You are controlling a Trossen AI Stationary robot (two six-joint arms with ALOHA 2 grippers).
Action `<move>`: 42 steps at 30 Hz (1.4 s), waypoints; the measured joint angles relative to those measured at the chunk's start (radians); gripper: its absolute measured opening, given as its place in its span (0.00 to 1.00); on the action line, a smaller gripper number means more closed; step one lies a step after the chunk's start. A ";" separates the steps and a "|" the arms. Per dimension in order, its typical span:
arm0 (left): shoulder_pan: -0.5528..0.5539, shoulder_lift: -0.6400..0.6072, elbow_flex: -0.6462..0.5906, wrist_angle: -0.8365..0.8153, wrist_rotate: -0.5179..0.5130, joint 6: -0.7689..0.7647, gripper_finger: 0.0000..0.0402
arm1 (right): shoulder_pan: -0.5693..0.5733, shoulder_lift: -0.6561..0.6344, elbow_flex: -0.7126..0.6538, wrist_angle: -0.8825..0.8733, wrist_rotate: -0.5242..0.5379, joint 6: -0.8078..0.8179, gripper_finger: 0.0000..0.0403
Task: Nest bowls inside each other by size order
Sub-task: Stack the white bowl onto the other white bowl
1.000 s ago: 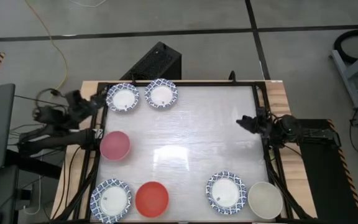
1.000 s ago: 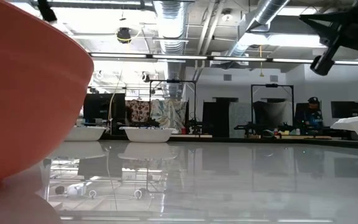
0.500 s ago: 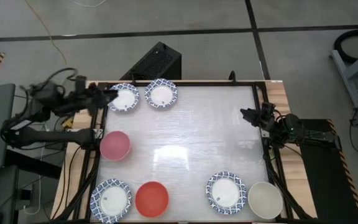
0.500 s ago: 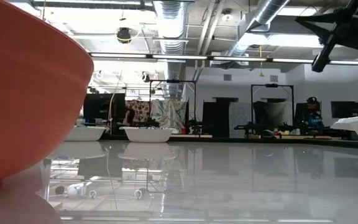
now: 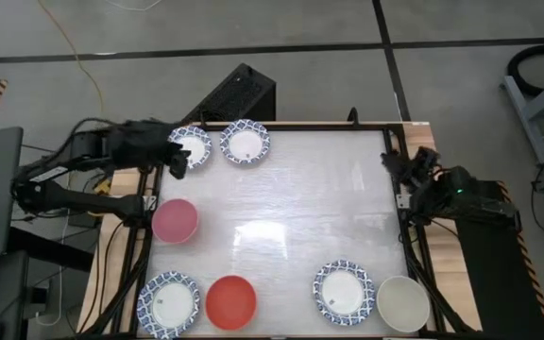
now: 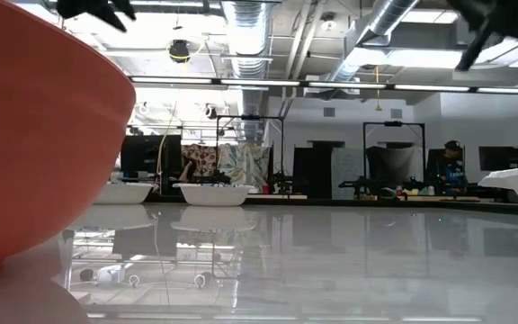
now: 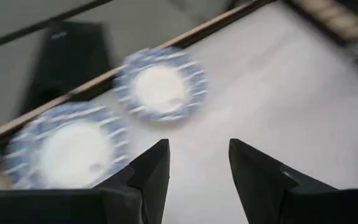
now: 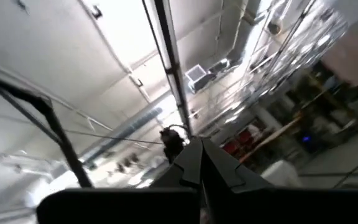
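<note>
Left gripper (image 5: 179,161) has been swung over the far-left bowl (image 5: 189,148), parted, empty.
Seven bowls are counted; right gripper (image 5: 407,166) is shut, empty.

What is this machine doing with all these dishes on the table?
Nothing is stacked yet: seven bowls sit apart on the white table. The left gripper, fingers open and empty, hovers over the far-left blue-and-white bowl, with a second patterned bowl beside it. The right gripper is shut, holds nothing and is rising at the table's right edge. The pink bowl, red bowl and cream bowl lie untouched.
</note>
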 joint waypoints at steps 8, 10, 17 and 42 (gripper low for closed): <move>0.175 0.131 0.000 -0.225 -0.044 -0.188 0.39 | 0.007 0.212 0.313 -0.297 0.043 -0.251 0.14; 0.234 0.166 -0.001 -0.239 -0.069 -0.198 0.39 | 0.007 0.280 0.374 -0.378 0.066 -0.256 0.16; 0.449 0.292 -0.029 -0.202 -0.053 -0.029 0.39 | 0.016 0.487 0.475 -0.415 0.062 -0.260 0.24; 0.825 0.477 -0.056 0.122 0.176 0.219 0.44 | 0.132 0.644 0.498 -0.354 0.037 -0.255 0.52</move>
